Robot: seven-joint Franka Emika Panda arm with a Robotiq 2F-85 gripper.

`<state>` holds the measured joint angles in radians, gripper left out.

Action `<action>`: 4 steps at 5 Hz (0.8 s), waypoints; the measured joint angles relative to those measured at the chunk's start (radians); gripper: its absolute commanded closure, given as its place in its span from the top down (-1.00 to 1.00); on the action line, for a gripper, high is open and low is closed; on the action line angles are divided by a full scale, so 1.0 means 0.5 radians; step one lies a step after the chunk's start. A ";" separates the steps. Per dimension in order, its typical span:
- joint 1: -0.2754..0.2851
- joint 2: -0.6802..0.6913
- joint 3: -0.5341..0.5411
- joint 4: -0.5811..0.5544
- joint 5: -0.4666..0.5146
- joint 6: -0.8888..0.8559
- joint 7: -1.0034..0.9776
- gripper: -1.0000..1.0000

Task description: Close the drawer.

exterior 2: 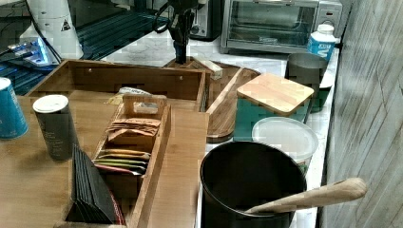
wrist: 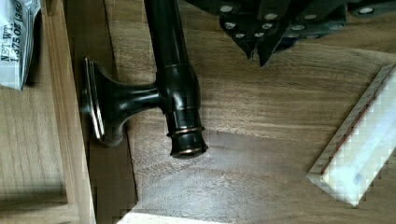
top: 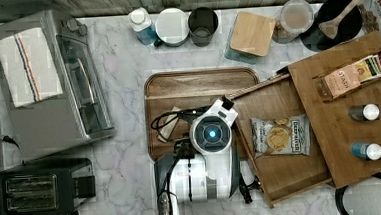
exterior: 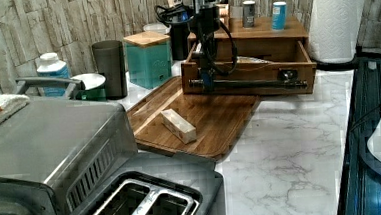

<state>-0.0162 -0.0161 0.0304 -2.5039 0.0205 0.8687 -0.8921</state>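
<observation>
Here the gripper point(wrist: 261, 49), fingers pressed together and holding nothing, hangs just beside the black handle point(wrist: 175, 88) of the drawer point(top: 283, 174) (pulled open, a snack bag point(top: 281, 135) inside), over the right part of the serving tray point(top: 177, 86) in the top view.

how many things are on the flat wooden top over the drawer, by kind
Small cylindrical bottles with white caps: 2, one dark grey and one blue
Light wooden tea-bag rack with packets: 1
Total: 3
</observation>
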 measured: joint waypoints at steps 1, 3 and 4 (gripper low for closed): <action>-0.002 -0.006 -0.015 -0.074 0.000 0.025 0.000 -1.00; -0.020 -0.104 -0.025 -0.340 -0.004 0.012 -0.327 -1.00; -0.060 -0.115 -0.026 -0.441 -0.015 0.063 -0.505 -1.00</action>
<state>-0.0462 -0.0736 0.0173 -2.7246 0.0129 0.9004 -1.1445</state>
